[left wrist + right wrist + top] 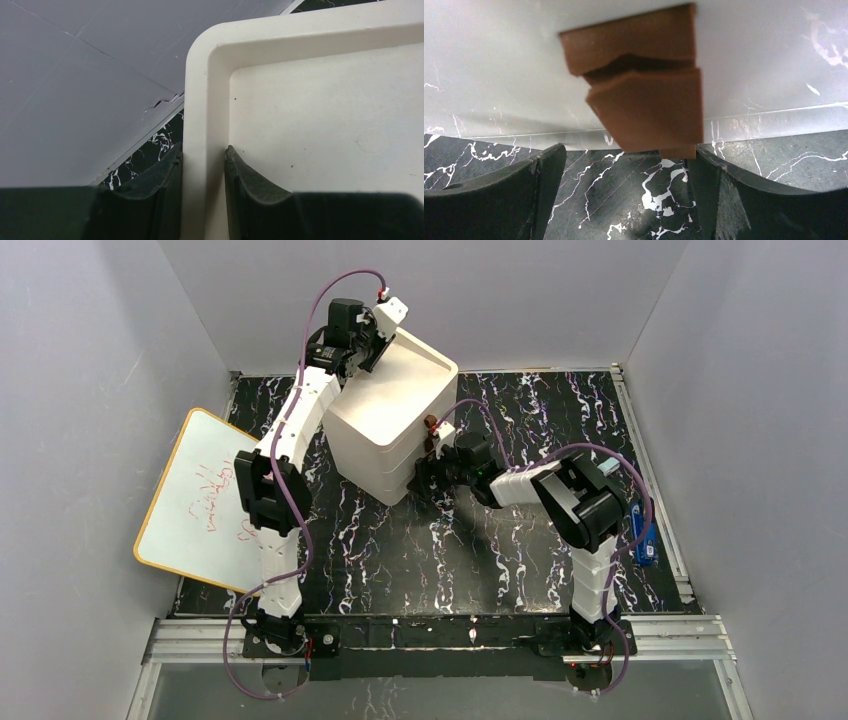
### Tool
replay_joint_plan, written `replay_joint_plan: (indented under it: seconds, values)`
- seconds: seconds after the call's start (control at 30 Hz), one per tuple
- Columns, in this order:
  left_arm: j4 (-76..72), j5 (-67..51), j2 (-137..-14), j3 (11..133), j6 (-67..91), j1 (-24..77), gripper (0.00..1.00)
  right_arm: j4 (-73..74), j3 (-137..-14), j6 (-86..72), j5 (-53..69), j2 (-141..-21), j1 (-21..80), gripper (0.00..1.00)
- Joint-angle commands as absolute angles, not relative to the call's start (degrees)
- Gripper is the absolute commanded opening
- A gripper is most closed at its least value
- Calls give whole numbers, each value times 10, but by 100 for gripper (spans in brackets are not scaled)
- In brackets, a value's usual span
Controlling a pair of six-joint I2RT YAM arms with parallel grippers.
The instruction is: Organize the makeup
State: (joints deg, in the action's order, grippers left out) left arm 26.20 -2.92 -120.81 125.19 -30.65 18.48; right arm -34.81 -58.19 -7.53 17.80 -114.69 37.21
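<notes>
None of the makeup shows in any view. The big white three-drawer box [390, 415] stands skewed at the table's back middle. My left gripper [385, 332] is shut on the rim [202, 100] of its recessed top near the far left corner, one finger [167, 170] outside and one inside. My right gripper [432, 465] is open low at the box's front face [499, 75]. A brown drawer handle [644, 100] sits just ahead of and above its gap [624, 165], close to the right finger [709, 180]. It holds nothing.
A whiteboard with red scribbles [200, 500] leans over the table's left edge. A small blue object [645, 537] lies at the right edge behind the right arm. Grey walls enclose the black marbled table [450, 560].
</notes>
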Motion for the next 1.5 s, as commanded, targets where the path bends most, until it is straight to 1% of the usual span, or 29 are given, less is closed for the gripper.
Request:
replay_joint_plan:
  seconds: [0.0, 0.13, 0.17, 0.2, 0.27, 0.33, 0.37, 0.43, 0.5, 0.67, 0.7, 0.73, 0.8, 0.93, 1.03, 1.13, 1.2, 1.3, 1.37, 1.47]
  values:
    - [399, -67, -1226, 1208, -328, 204, 0, -395, -592, -43, 200, -1097, 406, 99]
    - [401, -97, -1203, 1214, -317, 182, 1, -332, -566, -9, 187, -1040, 407, 99]
    - [403, -109, -1197, 1216, -316, 175, 4, -311, -562, -2, 185, -1026, 406, 99]
    - [406, -123, -1191, 1218, -315, 169, 14, -294, -557, 7, 181, -1012, 407, 99]
    - [402, -135, -1181, 1219, -307, 158, 46, -255, -554, 29, 169, -988, 407, 99]
    - [400, -140, -1173, 1220, -303, 151, 61, -222, -557, 42, 154, -968, 406, 99]
    - [398, -143, -1170, 1219, -300, 148, 65, -208, -561, 48, 149, -959, 406, 99]
    - [387, -150, -1161, 1215, -290, 138, 67, -179, -572, 60, 134, -942, 406, 99]
    - [373, -170, -1151, 1219, -271, 126, 72, -152, -586, 66, 122, -922, 407, 99]
    - [340, -192, -1129, 1261, -228, 108, 83, -113, -623, 88, 101, -852, 405, 99]
    - [321, -186, -1118, 1259, -220, 107, 87, -110, -633, 89, 84, -839, 405, 99]
    - [301, -181, -1107, 1254, -214, 107, 89, -102, -648, 88, 63, -828, 406, 99]
    - [254, -173, -1074, 1231, -201, 107, 98, -83, -680, 78, 8, -810, 406, 99]
    - [170, -146, -1020, 1194, -149, 106, 98, -66, -726, 73, -112, -783, 399, 99]
    - [154, -106, -1000, 1205, -117, 104, 99, -89, -732, 44, -224, -754, 377, 99]
    - [140, -89, -977, 1209, -105, 103, 99, -108, -729, 44, -262, -720, 352, 99]
    - [126, -86, -957, 1197, -96, 103, 98, -113, -735, 54, -312, -714, 350, 99]
    - [105, -85, -928, 1167, -77, 103, 98, -146, -748, 77, -422, -724, 350, 99]
    - [89, -87, -913, 1143, -64, 103, 98, -157, -757, 98, -448, -734, 350, 99]
    - [72, -85, -897, 1114, -53, 103, 99, -172, -752, 121, -447, -736, 351, 99]
